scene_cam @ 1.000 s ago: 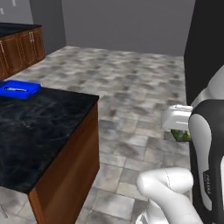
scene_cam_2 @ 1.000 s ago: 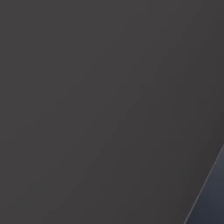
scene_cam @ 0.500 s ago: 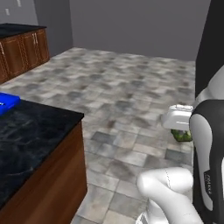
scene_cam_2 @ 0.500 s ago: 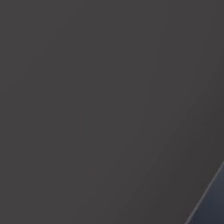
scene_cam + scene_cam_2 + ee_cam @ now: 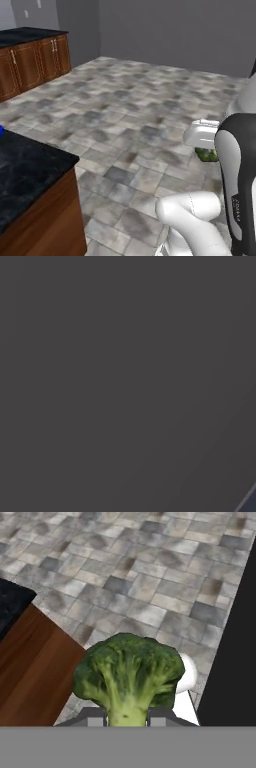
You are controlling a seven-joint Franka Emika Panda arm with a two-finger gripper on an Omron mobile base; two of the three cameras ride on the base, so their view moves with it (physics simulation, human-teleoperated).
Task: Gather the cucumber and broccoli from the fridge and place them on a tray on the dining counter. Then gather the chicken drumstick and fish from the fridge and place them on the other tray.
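- Gripper [image 5: 128, 718]: jaws closed on the broccoli [image 5: 129, 674] stem, floret head pointing away along the hand axis.
- Dining counter [image 5: 25, 172]: at nine o'clock of the broccoli, well apart.

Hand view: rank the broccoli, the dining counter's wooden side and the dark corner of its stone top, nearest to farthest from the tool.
1. Broccoli: held in the tool, stem between the fingertips, bottom centre.
2. Wooden side of the dining counter: left of the broccoli, beyond it.
3. Stone top corner: far left edge, above the wood, farthest.
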